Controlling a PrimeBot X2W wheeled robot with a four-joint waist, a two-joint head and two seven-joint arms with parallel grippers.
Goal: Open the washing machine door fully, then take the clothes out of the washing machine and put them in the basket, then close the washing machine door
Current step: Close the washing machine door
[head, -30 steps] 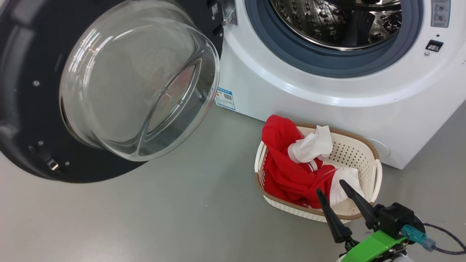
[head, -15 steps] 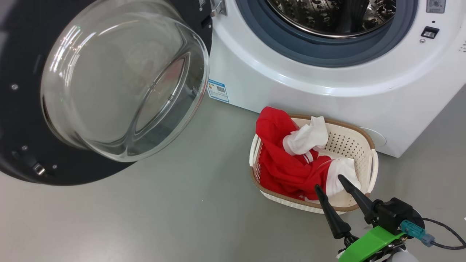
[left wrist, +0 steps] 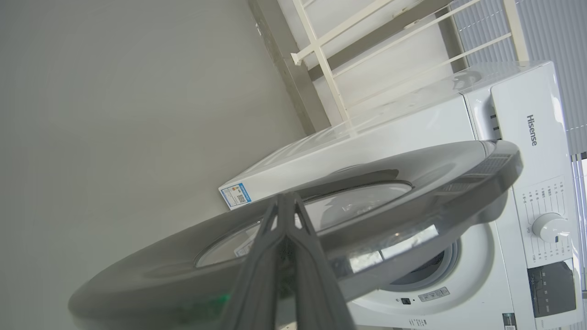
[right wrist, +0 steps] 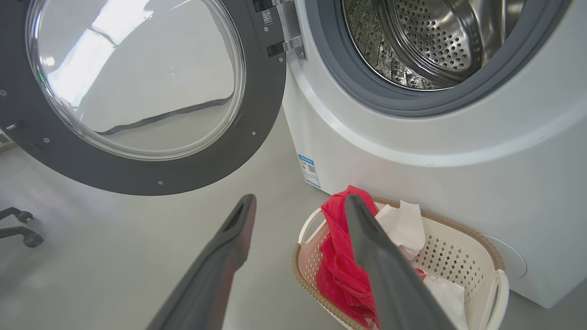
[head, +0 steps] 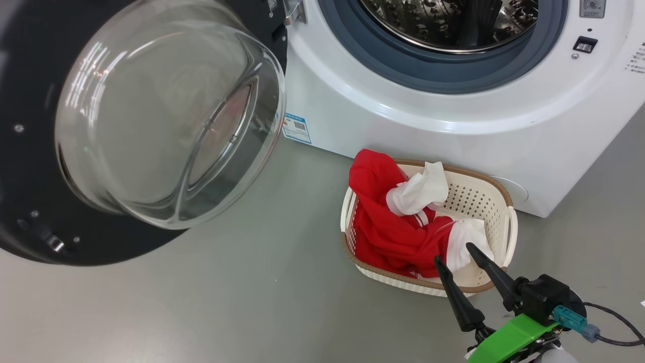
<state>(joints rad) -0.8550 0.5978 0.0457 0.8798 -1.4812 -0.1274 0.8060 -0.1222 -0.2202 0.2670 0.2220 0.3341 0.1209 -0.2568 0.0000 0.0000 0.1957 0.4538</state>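
A large round washing machine door (head: pixel 166 116), glossy black rim around a bulging clear glass bowl, stood swung open across the upper left of the head view. To its right, along the top of the frame, was the big white front-loading washing machine (head: pixel 428 126), its grey rubber ring (head: pixel 453 73) framing a perforated steel drum (head: pixel 443 20). On the grey floor (head: pixel 227 302), right of centre and just in front of the machine, sat a small cream-white perforated plastic basket (head: pixel 476 199) with a brown woven-look rim. Soft red clothes (head: pixel 388 232) with white sleeves lay heaped inside it, one red fold draped over its upper left rim. At the lower right, the right gripper (head: pixel 453 252) hovered at the basket's near edge, its two long dark jaws spread wide and holding nothing. In the left wrist view, the left gripper (left wrist: pixel 284 204) rose from the bottom centre, jaws clenched together and empty, tips before the door's outer face; contact could not be told.
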